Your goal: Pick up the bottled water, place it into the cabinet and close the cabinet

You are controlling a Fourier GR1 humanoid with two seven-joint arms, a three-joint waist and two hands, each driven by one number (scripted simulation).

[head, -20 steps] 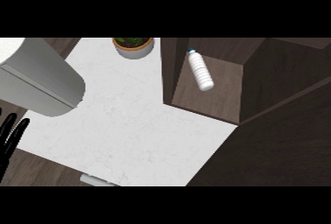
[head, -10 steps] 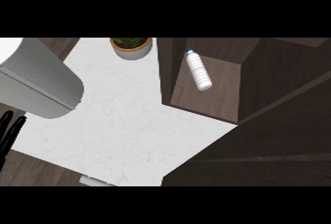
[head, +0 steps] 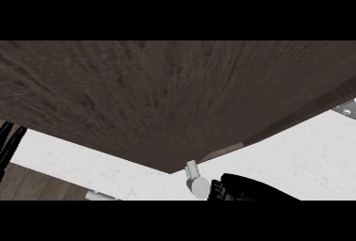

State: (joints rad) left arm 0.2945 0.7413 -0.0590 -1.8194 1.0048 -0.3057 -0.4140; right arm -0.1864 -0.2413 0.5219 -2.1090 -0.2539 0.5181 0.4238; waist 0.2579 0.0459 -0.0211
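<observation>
Head view is mostly filled by a dark wood cabinet door (head: pixel 167 99), seen very close, directly above and to the left of the right hand (head: pixel 254 189). White marbled counter (head: pixel 299 155) is seen up and to the right of that hand and also to its left, under the door's lower edge. Right hand: black, low at the bottom edge, right of centre; only part is seen, so whether it is clenched or released can't be told. A grey handle (head: pixel 195 179) is seen just left of it, touching or nearly so; contact can't be confirmed. Left hand (head: pixel 10 146): at the far left edge, fingers straight, released, resting. Bottled water: not visible; hidden w/ cabinet interior behind the door.
</observation>
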